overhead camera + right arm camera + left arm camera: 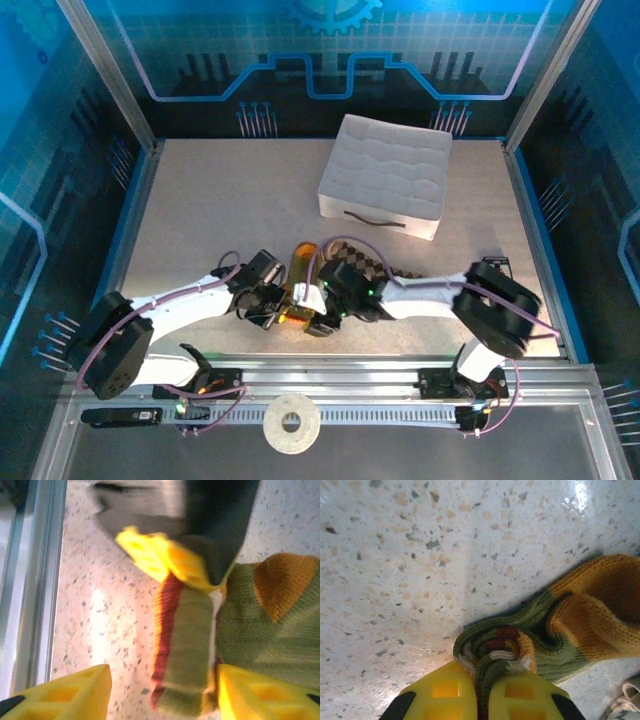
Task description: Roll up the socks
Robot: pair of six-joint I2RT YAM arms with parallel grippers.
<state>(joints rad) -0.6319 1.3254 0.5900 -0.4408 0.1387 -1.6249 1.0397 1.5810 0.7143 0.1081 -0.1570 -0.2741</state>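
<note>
Socks (352, 262) lie bunched by the near edge of the table (200, 200), between both arms. The left gripper (482, 680) pinches the green sock (535, 615) by its striped cuff. The right gripper (162, 680) stands wide astride it. Bare tabletop reaches back to the white box (385, 175).

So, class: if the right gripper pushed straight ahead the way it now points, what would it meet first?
Probably the olive green sock, whose folded cuff lies between the right gripper's open jaws; the left gripper looks just beyond.
</note>
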